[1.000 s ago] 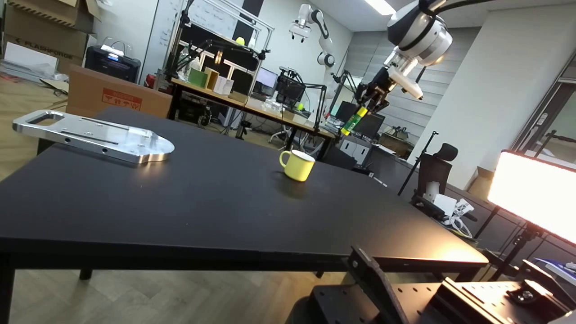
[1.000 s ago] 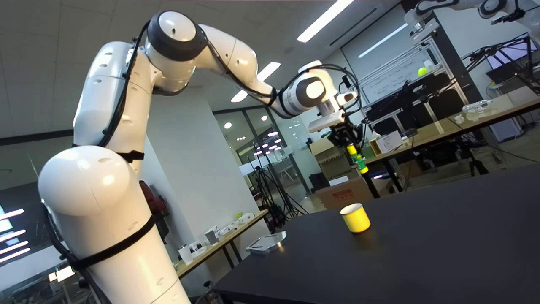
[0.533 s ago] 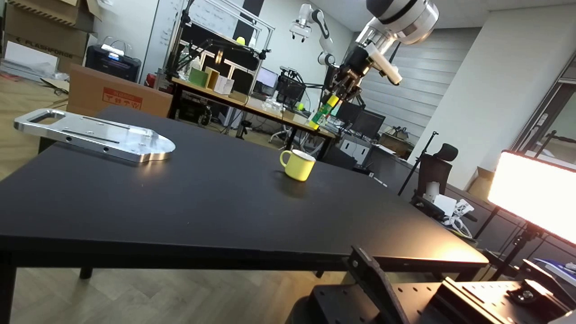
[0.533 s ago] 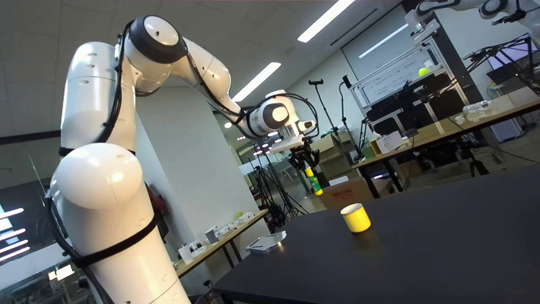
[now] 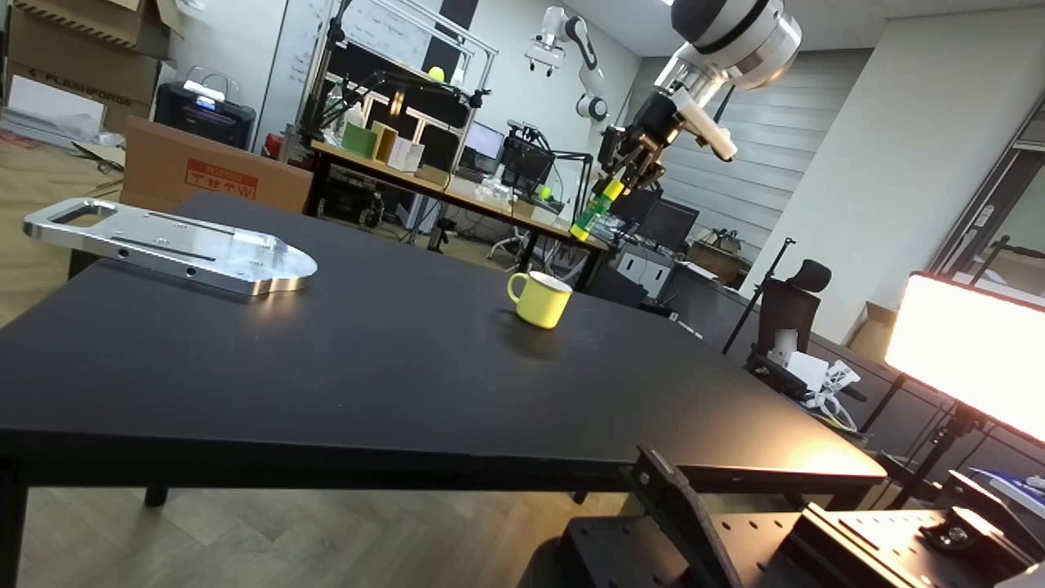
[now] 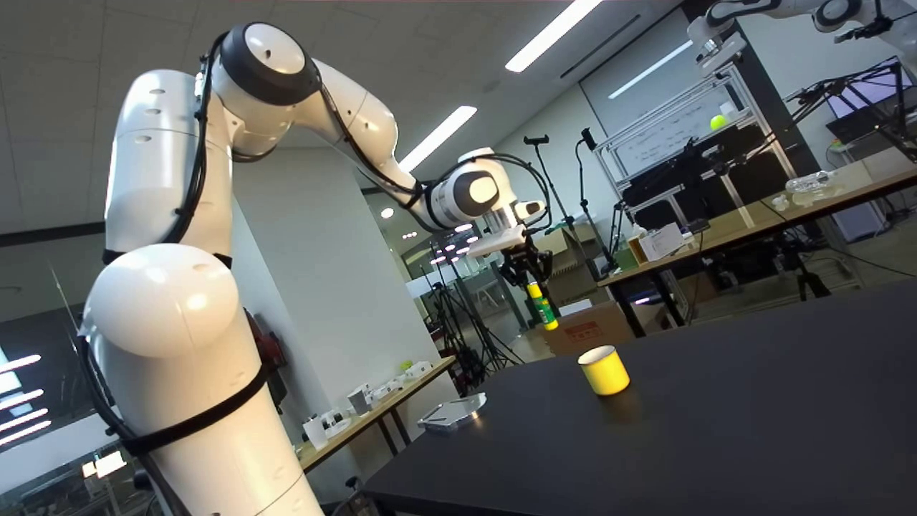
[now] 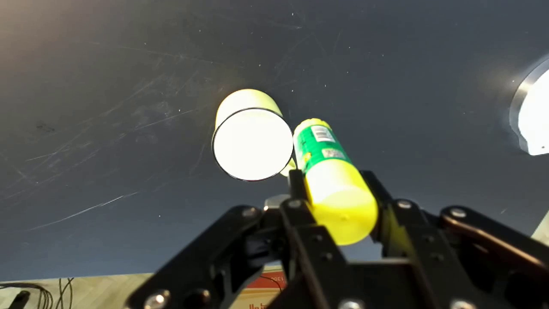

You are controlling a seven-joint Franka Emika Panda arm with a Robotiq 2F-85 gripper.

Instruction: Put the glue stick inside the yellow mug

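The yellow mug [image 5: 540,304] stands upright on the black table, and it also shows in an exterior view [image 6: 605,371]. In the wrist view the mug [image 7: 253,143] lies left of the glue stick, with its open mouth facing the camera and its handle partly hidden by a finger. My gripper [image 5: 622,181] is shut on the yellow and green glue stick [image 5: 598,210] by its yellow end. The glue stick [image 6: 543,308] hangs tilted from the gripper [image 6: 534,279], above and apart from the mug. In the wrist view the glue stick [image 7: 324,148] sits between both fingers [image 7: 334,178].
A flat silver metal plate [image 5: 180,245] lies at one end of the black table [image 5: 367,384]; it also shows in the wrist view [image 7: 536,111]. A cardboard box [image 5: 220,167] stands beyond the table's edge. A bright light panel [image 5: 971,351] stands off to the side.
The gripper with the glue stick moved left in both exterior views, lowering in one, then shifted slightly back to the right. The mug has not moved.
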